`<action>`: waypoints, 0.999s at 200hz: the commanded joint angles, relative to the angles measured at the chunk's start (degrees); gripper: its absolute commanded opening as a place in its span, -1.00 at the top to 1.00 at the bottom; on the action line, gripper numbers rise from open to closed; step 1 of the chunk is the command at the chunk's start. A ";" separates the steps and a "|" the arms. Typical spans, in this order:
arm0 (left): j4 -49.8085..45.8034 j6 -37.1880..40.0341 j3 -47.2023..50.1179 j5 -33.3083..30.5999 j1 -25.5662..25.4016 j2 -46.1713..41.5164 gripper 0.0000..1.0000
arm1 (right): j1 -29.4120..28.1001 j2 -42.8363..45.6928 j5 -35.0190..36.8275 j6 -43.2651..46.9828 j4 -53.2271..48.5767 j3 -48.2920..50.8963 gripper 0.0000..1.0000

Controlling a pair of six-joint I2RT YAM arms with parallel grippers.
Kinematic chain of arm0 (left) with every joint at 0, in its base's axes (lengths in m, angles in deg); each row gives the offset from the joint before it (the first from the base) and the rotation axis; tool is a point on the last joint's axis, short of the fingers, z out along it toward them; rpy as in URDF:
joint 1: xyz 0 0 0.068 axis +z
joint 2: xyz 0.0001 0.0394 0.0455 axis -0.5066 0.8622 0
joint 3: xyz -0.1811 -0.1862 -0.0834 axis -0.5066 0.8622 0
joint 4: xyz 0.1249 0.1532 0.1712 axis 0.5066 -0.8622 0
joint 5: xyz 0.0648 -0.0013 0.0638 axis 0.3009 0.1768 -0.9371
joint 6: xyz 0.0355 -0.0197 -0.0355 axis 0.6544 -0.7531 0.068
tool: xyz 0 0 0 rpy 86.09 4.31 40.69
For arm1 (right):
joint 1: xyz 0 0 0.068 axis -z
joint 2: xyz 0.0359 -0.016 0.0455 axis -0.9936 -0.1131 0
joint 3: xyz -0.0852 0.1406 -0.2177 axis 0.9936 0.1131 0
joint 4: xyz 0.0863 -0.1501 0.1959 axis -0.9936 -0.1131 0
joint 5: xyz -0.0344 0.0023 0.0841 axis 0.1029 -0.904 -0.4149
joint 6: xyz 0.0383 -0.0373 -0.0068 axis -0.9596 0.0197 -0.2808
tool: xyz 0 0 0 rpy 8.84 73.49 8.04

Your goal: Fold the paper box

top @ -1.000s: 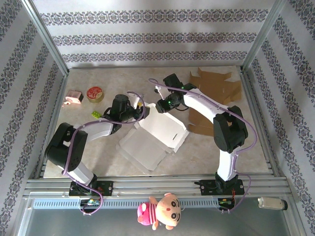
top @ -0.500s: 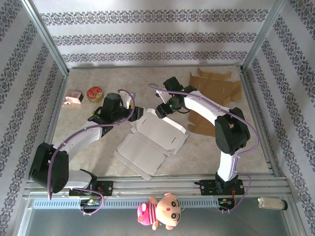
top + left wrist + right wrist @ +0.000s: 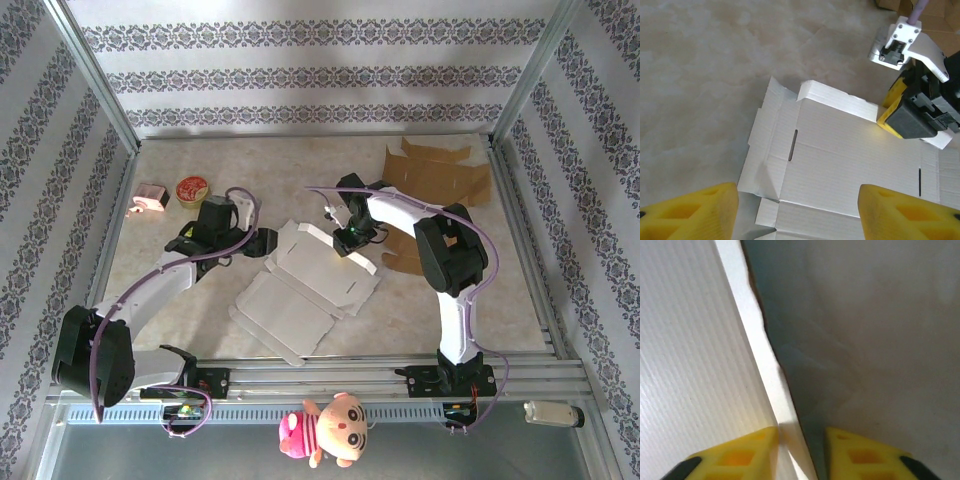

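the right gripper (image 3: 800, 450) is nearly closed, its yellow pads (image 3: 735, 452) closing on either side of, but not yet pinching, the thin white edge of the far flap (image 3: 836, 100) of the paper box (image 3: 310, 285); in its wrist view the edge runs straight down between the two pads, with ribbed white card to the left and grey table to the right. seen from the left wrist, it straddles the right end of that flap, which stands tilted up from the rest of the sheet. the left gripper (image 3: 797, 215) is spread wide and holds nothing; it hovers over the left part of the box with its two yellow fingertips (image 3: 690, 212) well apart, and whether they touch the card cannot be told. from above it sits just beside the box's far-left corner. the box itself is a flat white die-cut sheet lying unfolded in the middle of the table (image 3: 250, 170), its long axis on a diagonal from near-left to far-right, that flap along the far edge and a narrow slot (image 3: 792, 145) cut in the panel beneath the left gripper. brown cardboard (image 3: 440, 175) lies at the far right, well apart from the box, with more of it under the right arm. a round tin (image 3: 192, 190) and a small pink object (image 3: 150, 198) sit near the far-left wall, and a plush doll (image 3: 330, 430) hangs at the front rail.
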State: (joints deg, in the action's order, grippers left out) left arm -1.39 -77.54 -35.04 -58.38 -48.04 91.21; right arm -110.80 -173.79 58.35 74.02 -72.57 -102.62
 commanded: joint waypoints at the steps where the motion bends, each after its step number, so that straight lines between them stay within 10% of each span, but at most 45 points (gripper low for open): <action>1: -1.47 -1.89 0.29 2.09 2.72 -0.61 -0.30 | -1.30 2.70 4.59 3.12 -1.68 -1.11 0.79; 44: -1.49 -2.05 -2.43 0.04 5.32 1.40 -0.30 | -7.46 13.80 27.54 17.46 4.36 0.95 0.99; 94: 2.09 -3.51 -5.76 -2.98 7.93 6.33 -0.31 | -14.83 24.53 50.64 50.44 36.27 14.90 0.99; 153: 10.05 -4.68 -8.81 4.06 11.52 16.18 0.05 | -17.14 26.04 52.63 69.97 59.29 23.96 0.97; 200: 14.62 -1.35 -11.81 18.89 10.72 23.09 0.30 | -17.44 24.73 52.56 68.16 61.87 23.94 0.97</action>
State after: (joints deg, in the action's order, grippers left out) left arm 7.72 -80.86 -45.16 -49.11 -36.76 112.94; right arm -127.67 -148.17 108.73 140.93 -15.75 -78.69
